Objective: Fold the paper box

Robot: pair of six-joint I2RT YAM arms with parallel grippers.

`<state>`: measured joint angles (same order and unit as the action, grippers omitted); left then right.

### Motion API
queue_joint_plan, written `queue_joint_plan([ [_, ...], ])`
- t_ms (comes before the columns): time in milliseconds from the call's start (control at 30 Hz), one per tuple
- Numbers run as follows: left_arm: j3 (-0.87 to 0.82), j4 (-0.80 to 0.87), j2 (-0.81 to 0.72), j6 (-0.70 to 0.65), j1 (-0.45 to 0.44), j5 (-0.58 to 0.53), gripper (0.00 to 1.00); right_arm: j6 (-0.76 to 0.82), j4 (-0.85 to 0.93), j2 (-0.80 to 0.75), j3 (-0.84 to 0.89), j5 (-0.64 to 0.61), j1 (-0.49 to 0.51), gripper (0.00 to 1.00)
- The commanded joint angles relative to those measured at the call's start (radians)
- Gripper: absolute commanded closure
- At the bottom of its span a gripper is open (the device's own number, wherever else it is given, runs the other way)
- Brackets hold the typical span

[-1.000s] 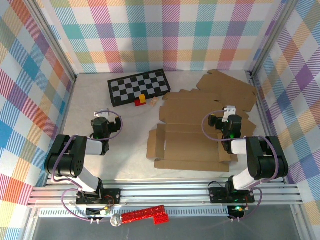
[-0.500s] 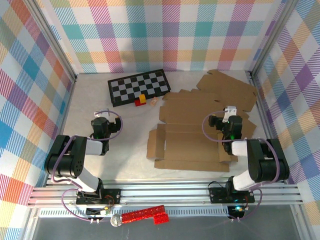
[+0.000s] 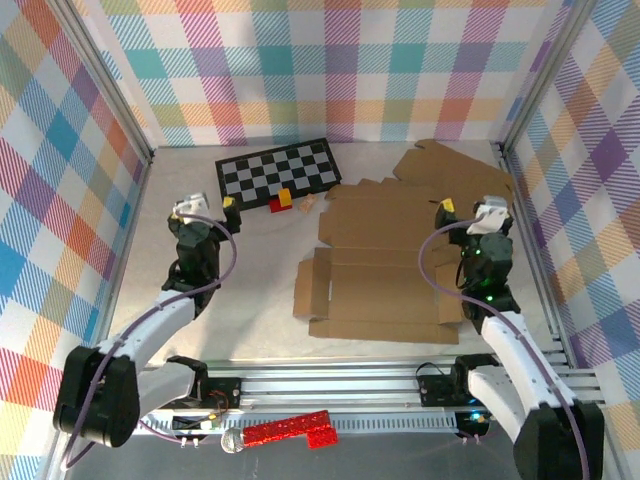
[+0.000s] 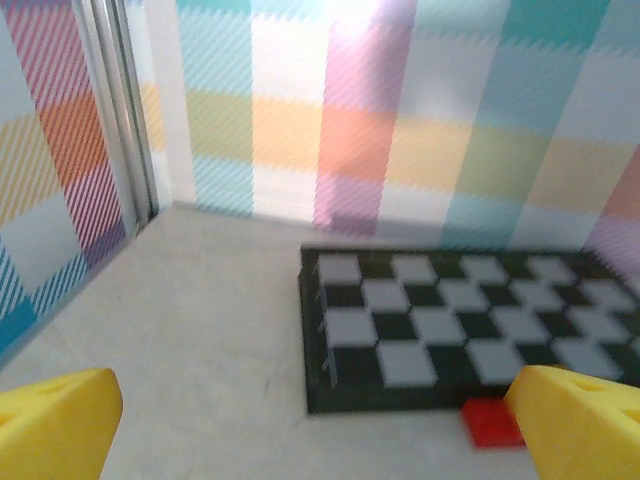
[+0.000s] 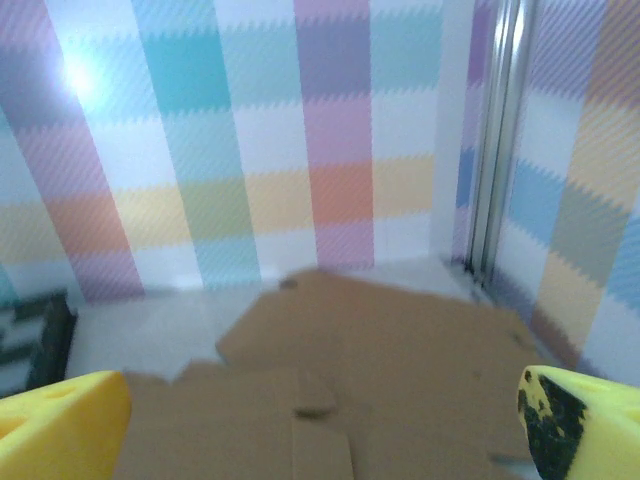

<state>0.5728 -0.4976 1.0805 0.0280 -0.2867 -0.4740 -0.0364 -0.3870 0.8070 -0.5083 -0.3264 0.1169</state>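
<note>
While the left gripper (image 3: 208,208) and right gripper (image 3: 468,210) hover wide open and empty, the paper box (image 3: 380,290) lies flat.
It rests unfolded on the counter (image 3: 250,300), left of the right gripper and nearer the arm bases. Just ahead of the left gripper sits a checkerboard (image 3: 278,172), with a red block (image 3: 277,206) touching its near edge.

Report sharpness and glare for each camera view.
Top view: sharp and evenly lit, no glare. Left wrist view: soft all over, the checkerboard squares smeared at their edges, the wall washed out at the top. Right wrist view: blurred, the cardboard without crisp edges, a bright glare spot on the wall at upper left.
</note>
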Motion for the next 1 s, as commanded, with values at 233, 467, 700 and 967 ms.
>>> queue_joint_plan([
  [233,0.724,1.202,0.102,0.772,-0.025,0.231,0.0,-0.665,1.152,-0.046,-0.754,-0.012,0.05,0.01],
  [467,0.623,1.327,0.105,1.052,-0.236,0.418,0.24,-0.708,1.232,-0.031,-0.73,0.442,0.048,0.01],
  [700,0.338,1.214,0.048,1.447,-0.624,0.368,0.33,-0.782,1.402,0.018,-0.653,0.593,0.059,0.11],
  [967,0.147,0.916,0.125,1.725,-0.772,0.319,0.37,-0.894,1.274,-0.056,-0.456,0.691,0.08,0.17],
])
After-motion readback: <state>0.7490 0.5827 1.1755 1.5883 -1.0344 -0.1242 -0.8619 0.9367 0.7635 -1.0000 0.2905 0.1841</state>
